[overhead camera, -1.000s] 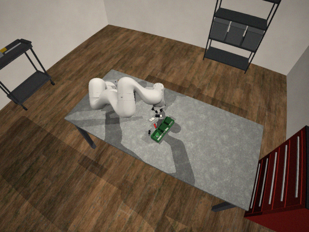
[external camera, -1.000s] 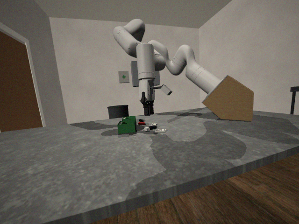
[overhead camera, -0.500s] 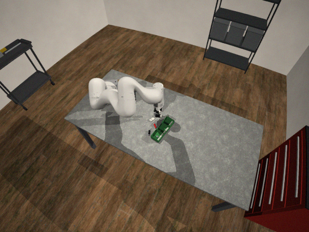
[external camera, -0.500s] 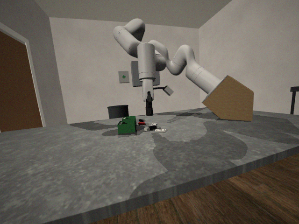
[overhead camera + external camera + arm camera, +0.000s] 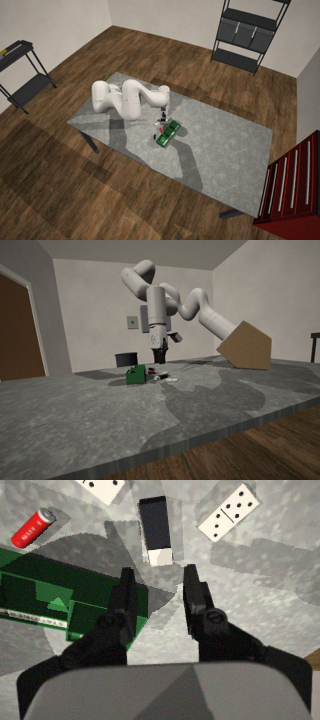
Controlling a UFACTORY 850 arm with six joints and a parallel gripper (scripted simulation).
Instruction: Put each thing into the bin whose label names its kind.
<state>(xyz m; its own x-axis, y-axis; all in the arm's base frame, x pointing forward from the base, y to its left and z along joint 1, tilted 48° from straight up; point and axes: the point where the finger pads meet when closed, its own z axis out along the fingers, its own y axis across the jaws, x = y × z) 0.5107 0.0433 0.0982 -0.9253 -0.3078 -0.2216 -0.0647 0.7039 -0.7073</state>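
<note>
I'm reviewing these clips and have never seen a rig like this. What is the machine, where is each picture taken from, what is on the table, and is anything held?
The white jointed thing is a robot arm bolted to a grey table. One picture looks down from the ceiling, one looks across from table height, and one is a camera on the wrist looking past the gripper at the table.

On the table sits a green bin with labelled compartments. Beside it lie a red battery, a black-and-white block and two dominoes, one cut off at the picture's edge.

The two black fingers stand apart above the table near the block's white end, with nothing between them.
</note>
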